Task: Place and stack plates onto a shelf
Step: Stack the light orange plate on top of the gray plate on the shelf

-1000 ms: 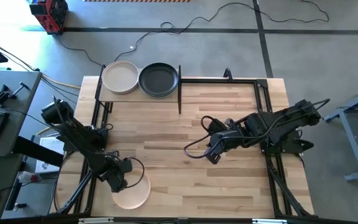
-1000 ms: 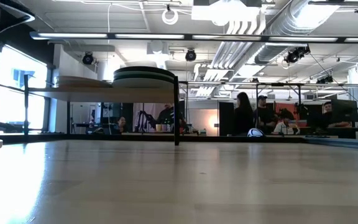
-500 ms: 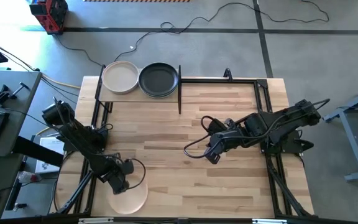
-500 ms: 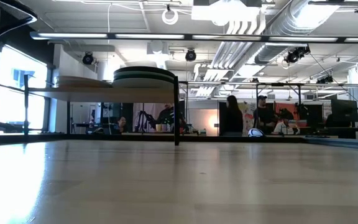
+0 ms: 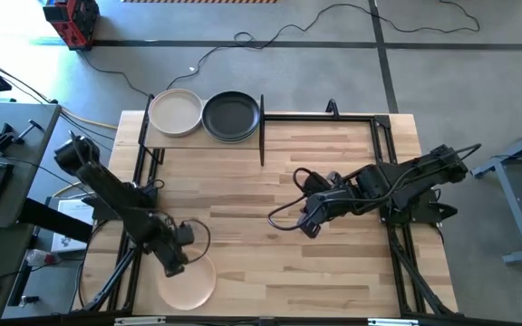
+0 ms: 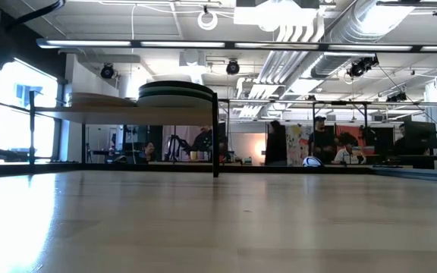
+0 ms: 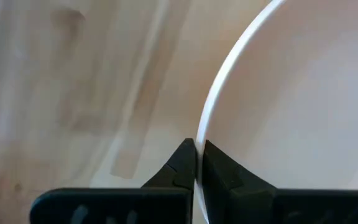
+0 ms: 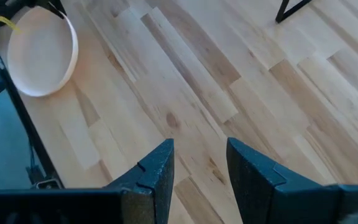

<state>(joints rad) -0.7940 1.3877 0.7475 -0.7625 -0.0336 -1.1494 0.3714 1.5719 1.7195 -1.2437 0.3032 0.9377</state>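
A pale peach plate (image 5: 191, 285) sits by the table's near left corner, and my left gripper (image 5: 175, 261) is shut on its far-left rim. The left wrist view shows that gripper (image 7: 197, 158) and the plate (image 7: 291, 93) close up. The shelf (image 5: 201, 138) stands at the far left edge. It carries a beige plate (image 5: 175, 113) and a stack with a black plate (image 5: 231, 116) on top. In the low view the shelf (image 6: 127, 111) bears the same stack (image 6: 177, 92). My right gripper (image 5: 308, 226) is open over the table's middle, touching nothing. My left gripper pinches the peach plate's rim (image 7: 205, 127), one finger inside the rim and one outside. The fingers come at it from above, on the plate's far-left side. Whether the plate is clear of the tabletop, I cannot tell.
The planked wooden tabletop (image 5: 333, 172) lies bare between the arms. Black shelf posts (image 5: 261, 145) stand at the shelf's right end. The right wrist view shows my open right gripper (image 8: 197, 158) and the held plate (image 8: 39, 56) far off. People stand in the room beyond the far edge.
My left gripper has drawn the peach plate a little toward the table's near left corner. The plate has left the low view, where it showed at the left edge a second ago. The left arm's elbow has swung toward the far left.
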